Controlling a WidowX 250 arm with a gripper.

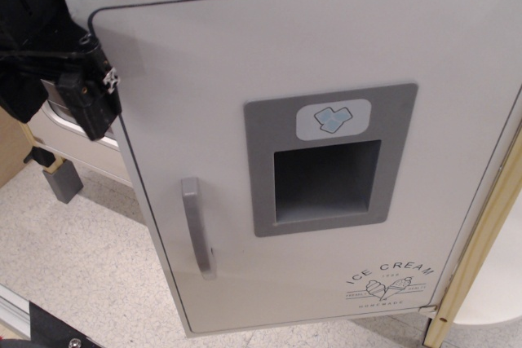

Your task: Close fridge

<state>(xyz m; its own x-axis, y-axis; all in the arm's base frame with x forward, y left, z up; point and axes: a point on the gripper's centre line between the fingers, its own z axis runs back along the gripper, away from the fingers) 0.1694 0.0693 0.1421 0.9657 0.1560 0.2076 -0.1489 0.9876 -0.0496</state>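
The fridge door [245,55] fills most of the view. It is white, swung open toward the camera, hinged at the right. It has a vertical grey handle [196,227], a grey recessed dispenser panel [329,160], a blue ice-cube sticker [333,119] and an "ICE CREAM" print [391,283]. My black gripper [91,97] is at the upper left, at the door's free left edge, touching or nearly touching it. I cannot tell how its fingers stand.
A wooden post [477,242] stands along the hinge side at the right. A small grey block [63,179] sits on the speckled floor [81,258] at the left. A dark edge [49,328] shows at the bottom left corner.
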